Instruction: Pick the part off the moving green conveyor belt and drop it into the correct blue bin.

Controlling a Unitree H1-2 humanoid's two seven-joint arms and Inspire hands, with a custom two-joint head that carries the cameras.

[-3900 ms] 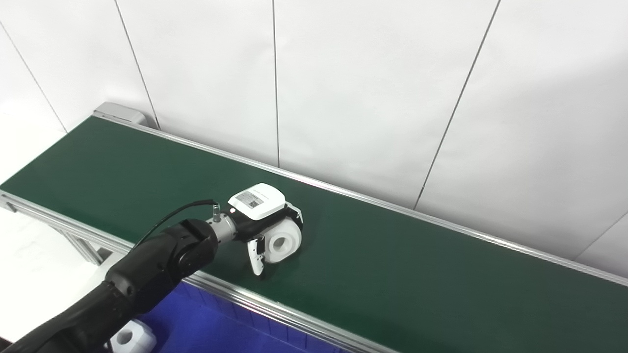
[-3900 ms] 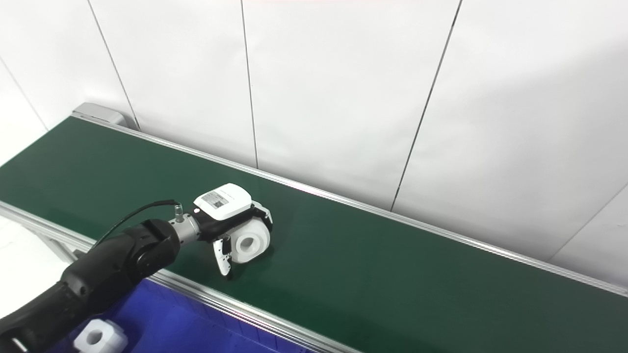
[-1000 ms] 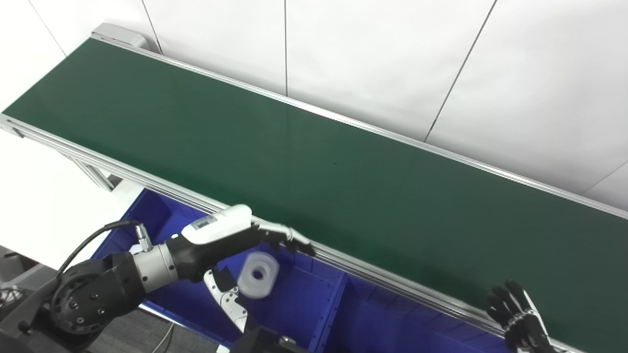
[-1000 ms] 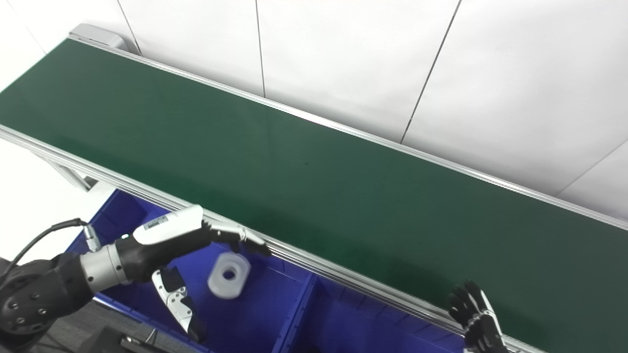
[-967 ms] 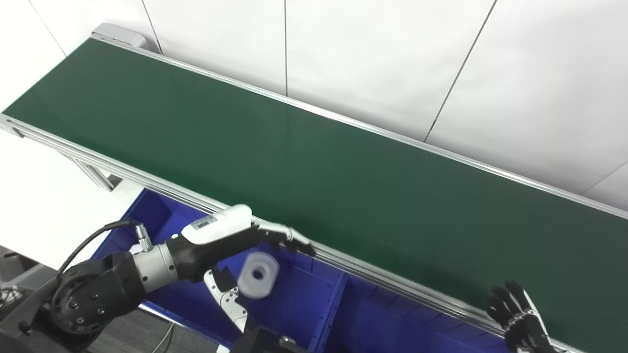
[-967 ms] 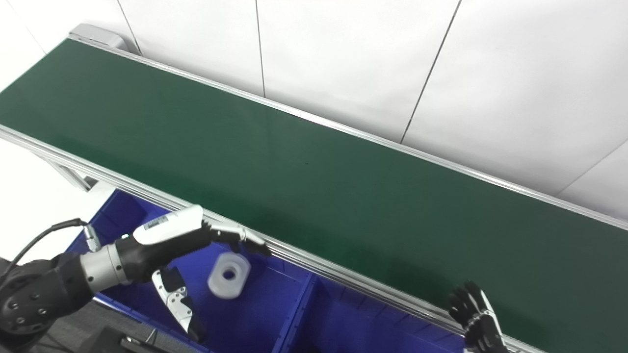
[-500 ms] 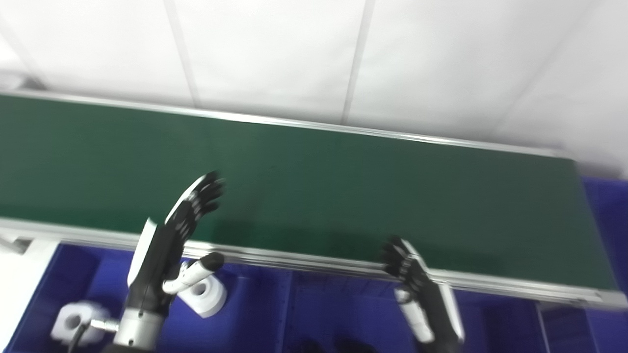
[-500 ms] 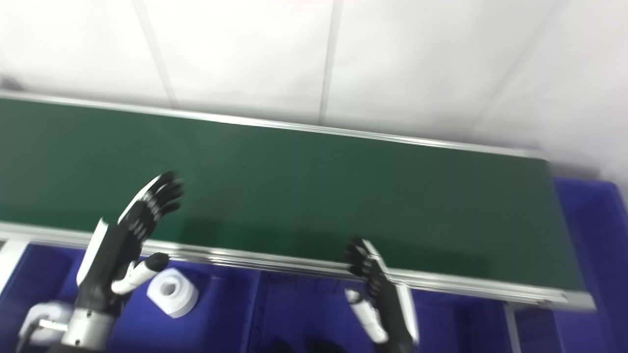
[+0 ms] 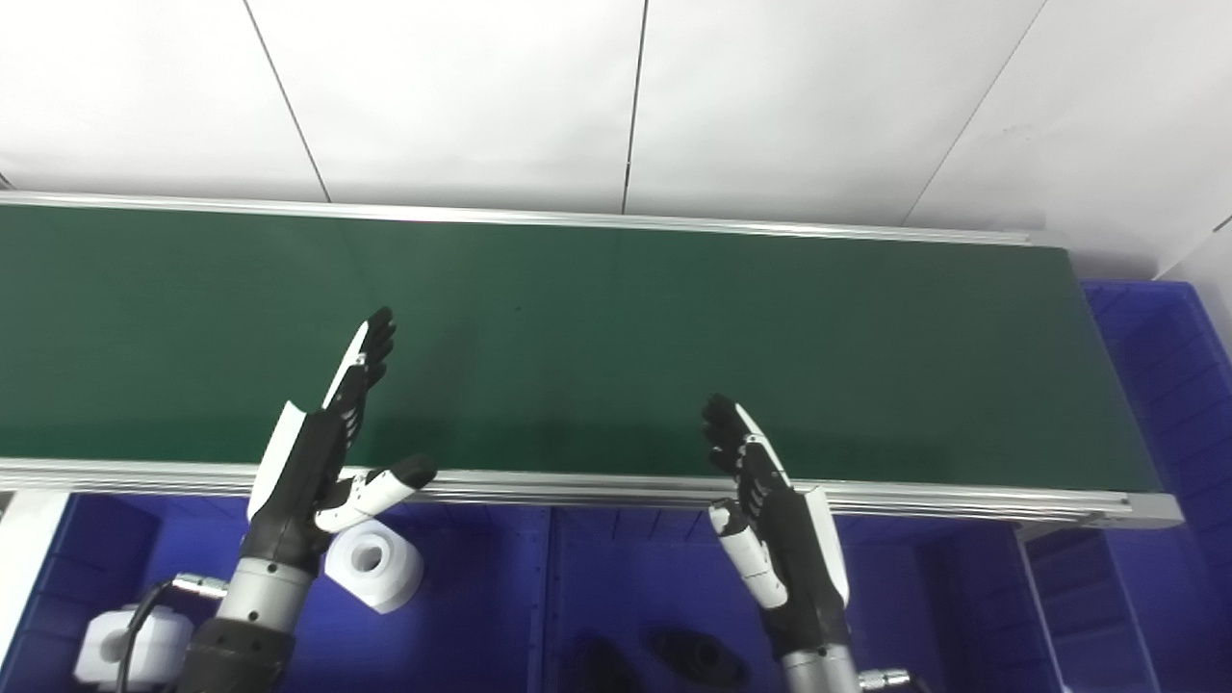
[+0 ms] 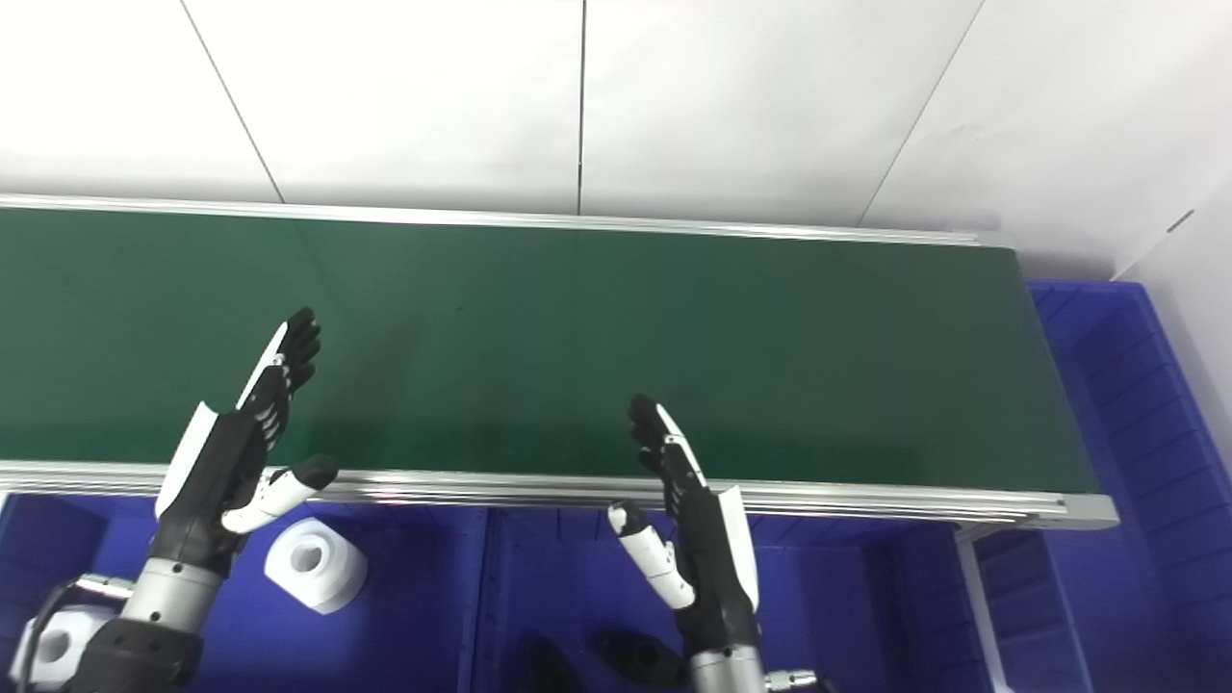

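Waiting with fingers spread and holding nothing, the left hand and right hand stand upright at the near rail of the green conveyor belt. The white part lies in the left blue bin, just beside the left hand, so the drop step appears complete. No part shows on the belt. The next move calls for watching the belt for another arrival.

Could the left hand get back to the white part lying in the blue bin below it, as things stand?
Probably yes. The left hand is open and holds nothing, and the white part lies uncovered in the blue bin just below its thumb, with nothing between them.
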